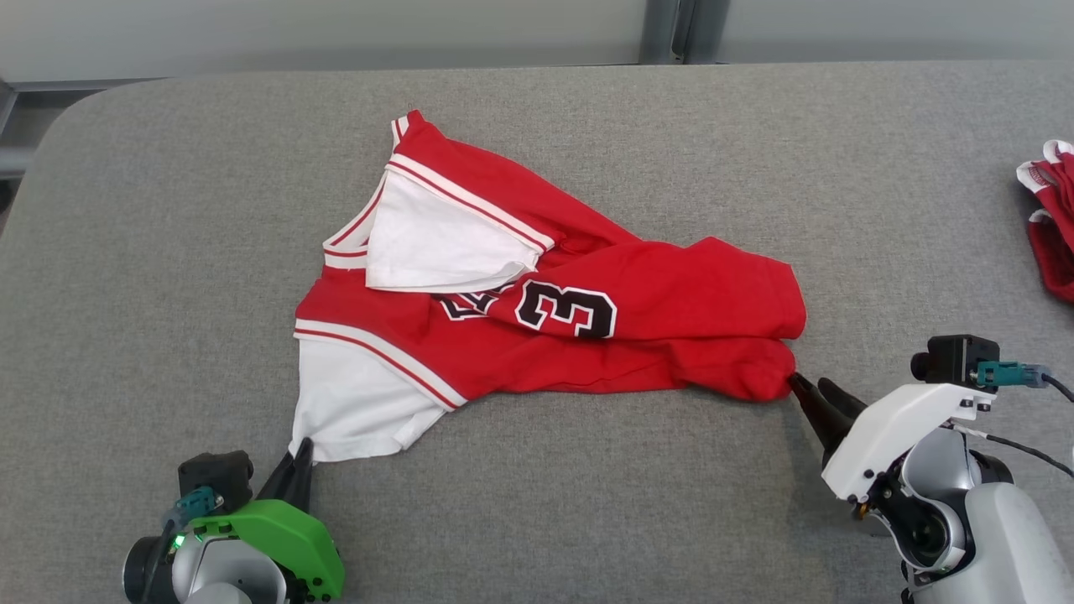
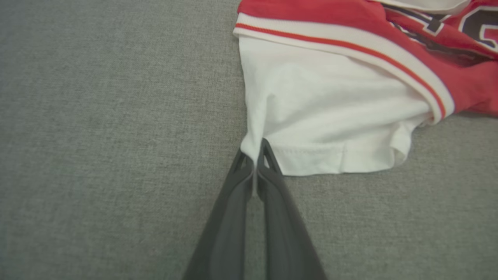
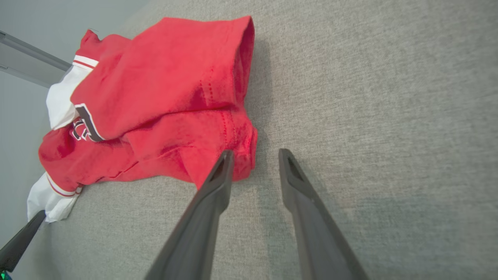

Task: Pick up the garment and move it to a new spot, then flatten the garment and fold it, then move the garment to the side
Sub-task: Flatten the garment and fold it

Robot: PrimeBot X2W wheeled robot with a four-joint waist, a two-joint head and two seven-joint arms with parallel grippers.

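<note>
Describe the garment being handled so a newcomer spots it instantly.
On the grey table, look near the middle: a crumpled red jersey with white sleeves. Unlike the red bundle at the right edge, it shows a black 3, and the left end effector pinches one sleeve.

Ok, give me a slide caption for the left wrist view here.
Left claw pinching the hem corner of the white sleeve of a red jersey lying on the grey table.

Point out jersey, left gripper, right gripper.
jersey (image 1: 688, 285): head view, red body by the 3.
left gripper (image 2: 255, 149): left wrist view, fingertips pinching white hem.
right gripper (image 3: 256, 153): right wrist view, between open fingertips.
</note>
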